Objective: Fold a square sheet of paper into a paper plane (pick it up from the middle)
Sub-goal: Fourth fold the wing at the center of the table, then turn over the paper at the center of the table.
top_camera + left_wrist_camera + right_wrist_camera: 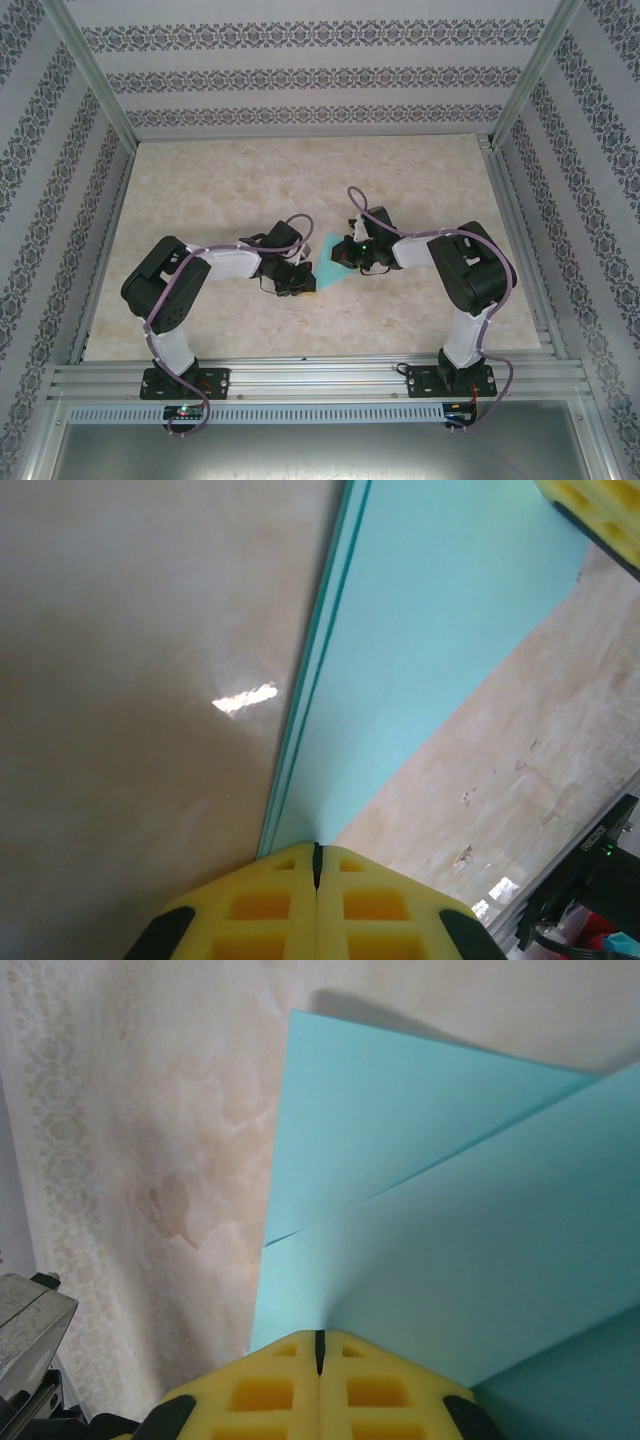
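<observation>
The turquoise sheet of paper (328,263) is folded into layers and sits at mid-table between my two grippers. No paper plane shape can be made out in it. My left gripper (306,283) is shut, and in its wrist view a narrow layered corner of the paper (430,650) runs into the closed yellow tips of the left gripper (316,850). My right gripper (347,258) is shut too. In its wrist view a raised flap of the paper (420,1260) meets the closed tips of the right gripper (320,1337) and casts a shadow on the table. The right fingers rest on the paper's right part.
The beige marbled table (250,190) has patterned walls on three sides. An aluminium rail (320,380) carrying both arm bases runs along the near edge. A black arm part (590,880) shows at the lower right of the left wrist view.
</observation>
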Controlling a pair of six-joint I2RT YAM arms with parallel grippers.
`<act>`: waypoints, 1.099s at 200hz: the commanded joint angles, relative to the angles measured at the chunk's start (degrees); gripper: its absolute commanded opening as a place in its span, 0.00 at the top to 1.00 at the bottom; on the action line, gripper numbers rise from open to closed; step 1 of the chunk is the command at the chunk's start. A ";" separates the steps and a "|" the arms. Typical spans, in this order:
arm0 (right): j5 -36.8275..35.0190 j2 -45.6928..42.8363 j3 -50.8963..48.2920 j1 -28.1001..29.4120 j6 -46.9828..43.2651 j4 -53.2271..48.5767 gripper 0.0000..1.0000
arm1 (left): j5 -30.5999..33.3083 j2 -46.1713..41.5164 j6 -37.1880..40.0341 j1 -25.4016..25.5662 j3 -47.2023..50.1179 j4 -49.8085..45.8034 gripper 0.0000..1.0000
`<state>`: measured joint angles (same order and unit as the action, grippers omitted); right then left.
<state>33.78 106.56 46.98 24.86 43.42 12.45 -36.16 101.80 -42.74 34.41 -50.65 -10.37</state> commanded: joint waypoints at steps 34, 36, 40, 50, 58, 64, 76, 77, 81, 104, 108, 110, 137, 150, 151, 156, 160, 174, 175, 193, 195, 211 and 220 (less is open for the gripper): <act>-7.07 4.15 -1.63 -1.40 -2.90 -8.89 0.95 | 2.75 -3.37 -1.86 -1.01 7.10 -6.77 0.97; -7.04 4.17 -1.63 -1.40 -2.90 -8.92 0.95 | 2.87 -3.56 -1.90 -1.01 7.31 -6.70 0.97; -6.94 4.15 -1.65 -1.40 -2.90 -8.72 0.95 | 3.00 -4.45 -1.97 -1.00 7.81 -6.35 0.97; -6.66 4.09 -1.93 -1.31 -2.72 -8.13 0.95 | 3.33 -6.96 -2.09 -1.00 8.70 -5.65 0.97; -5.93 4.09 -1.98 -1.32 -2.61 -7.52 0.95 | 4.27 -9.03 -1.88 -1.02 8.70 -6.20 0.97; -5.26 4.17 -1.90 -1.11 -2.91 -7.19 0.94 | 5.02 -10.65 -1.59 -1.00 8.35 -6.98 0.97; -2.76 4.48 -1.17 -0.67 -4.62 -7.06 0.94 | 6.25 -13.28 -0.48 -0.97 6.78 -8.48 0.96; -2.54 4.50 -1.09 -0.64 -4.81 -7.16 0.94 | 6.40 -13.42 -0.40 -0.99 6.61 -8.59 0.96; -1.73 4.57 -0.65 -0.41 -5.74 -7.53 0.94 | 6.87 -14.05 -0.10 -1.01 5.97 -9.11 0.96; 1.16 4.53 1.99 0.71 -11.64 -10.71 0.94 | 10.10 -15.07 1.70 -1.01 1.56 -10.49 0.90; 1.74 4.59 2.43 0.75 -12.50 -11.19 0.93 | 10.52 -14.73 1.92 -0.99 0.84 -10.40 0.88; 2.08 4.61 2.77 0.79 -12.84 -11.50 0.93 | 10.74 -14.58 1.95 -1.01 0.56 -10.31 0.87; 4.64 3.75 5.74 0.80 -16.96 -15.20 0.92 | 12.00 -9.44 3.48 -1.27 -4.92 -9.80 0.81; 5.04 2.06 6.62 0.72 -17.58 -16.44 0.92 | 11.45 -6.80 3.51 -1.28 -6.96 -8.65 0.79; 5.05 1.89 6.67 0.76 -17.62 -16.46 0.92 | 11.32 -6.57 3.52 -1.28 -7.07 -8.50 0.79; 4.94 1.12 6.97 0.65 -17.46 -16.81 0.91 | 10.88 -5.74 3.46 -1.28 -7.60 -7.73 0.78; 4.58 0.41 7.25 0.63 -17.27 -17.26 0.90 | 10.35 -5.04 3.45 -1.28 -7.90 -6.99 0.76; 3.84 -2.26 7.39 0.29 -15.82 -18.02 0.88 | 9.36 -2.35 4.12 -1.28 -9.95 -6.39 0.72; 3.84 -2.51 7.36 0.24 -15.69 -18.00 0.87 | 9.31 -2.15 4.22 -1.23 -10.14 -6.49 0.72; 1.18 -6.27 6.01 -0.84 -12.00 -17.75 0.81 | 7.47 0.64 4.60 -1.27 -11.82 -5.70 0.67; 1.31 -6.63 5.80 -1.08 -11.70 -17.60 0.80 | 7.19 0.91 4.66 -1.28 -11.94 -5.47 0.67; 1.27 -10.12 1.31 -2.38 -7.21 -13.41 0.74 | 6.17 2.84 5.32 -1.28 -13.63 -5.52 0.64; 0.41 -12.16 -1.67 -3.10 -4.49 -11.35 0.74 | 6.21 3.66 6.01 -1.28 -14.67 -6.35 0.63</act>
<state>36.47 99.61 51.20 23.70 32.64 -2.20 -28.05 103.72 -39.16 33.63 -62.11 -17.19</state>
